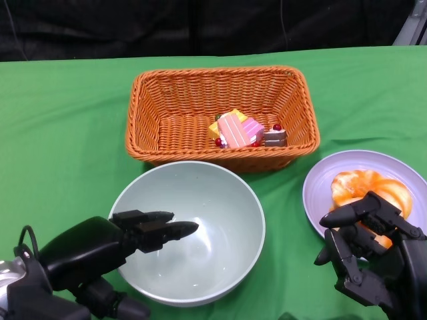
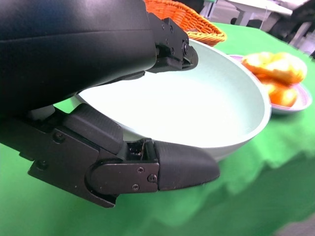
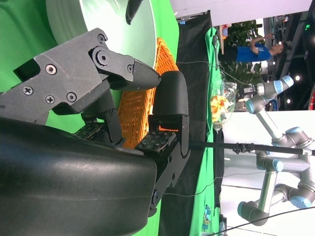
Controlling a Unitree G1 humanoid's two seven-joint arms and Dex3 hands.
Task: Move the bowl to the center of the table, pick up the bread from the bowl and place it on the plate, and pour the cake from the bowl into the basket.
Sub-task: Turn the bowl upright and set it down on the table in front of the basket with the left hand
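1. A green cloth (image 1: 60, 133) covers the table; a dark backdrop (image 1: 200, 27) hangs behind it.
2. The bowl (image 1: 220, 220) sits near the table's middle, just before the basket (image 1: 153, 100), which holds the cake (image 1: 235, 128).
3. The bread (image 1: 363, 187) lies on the plate (image 1: 320, 183), right of the bowl.
4. The left hand (image 1: 100, 250) hangs open over the bowl.
5. The right hand (image 1: 373, 253) hangs nearly shut by the plate, holding nothing.
6. The right wrist view shows grey robot arms (image 3: 275, 128) and a person (image 3: 258, 49) beyond the table.

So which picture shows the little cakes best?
The head view: the cakes lie in plain sight inside the basket, seen from above. The right wrist view shows only a strip of the basket's side behind the right hand, and the left wrist view only its rim. Neither shows the cakes.
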